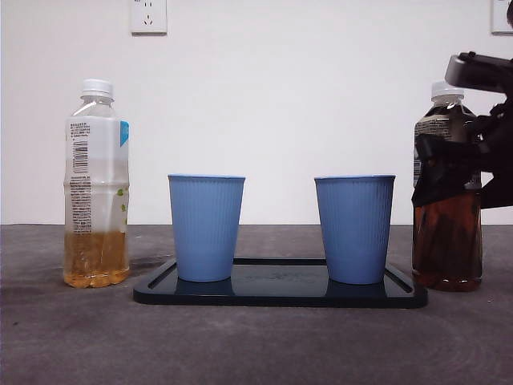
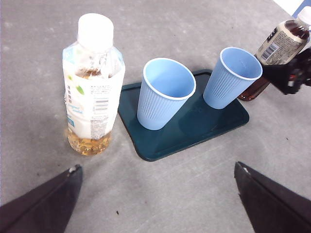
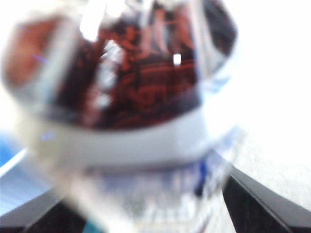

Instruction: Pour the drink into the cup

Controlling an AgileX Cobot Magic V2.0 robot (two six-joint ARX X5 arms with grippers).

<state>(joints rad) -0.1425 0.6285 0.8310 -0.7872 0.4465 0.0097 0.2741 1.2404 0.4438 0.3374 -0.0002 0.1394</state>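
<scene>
Grey table (image 1: 256, 345): dark-tea plastic bottle (image 1: 447, 241) stands upright right of black tray (image 1: 280, 295), right hand (image 1: 449, 172) clamped on it. Two blue ribbed cups (image 1: 206, 227) (image 1: 354, 228) on tray. Pale-tea bottle (image 1: 96, 184) left; left hand (image 2: 155, 204) apart, holding nothing.

Pale tea bottle (image 1: 96, 186), white cap, stands upright on grey tabletop (image 1: 256, 345), left of dark tray (image 1: 280, 294), apart from it. Two white wall sockets (image 1: 148, 15) on the wall behind.
</scene>
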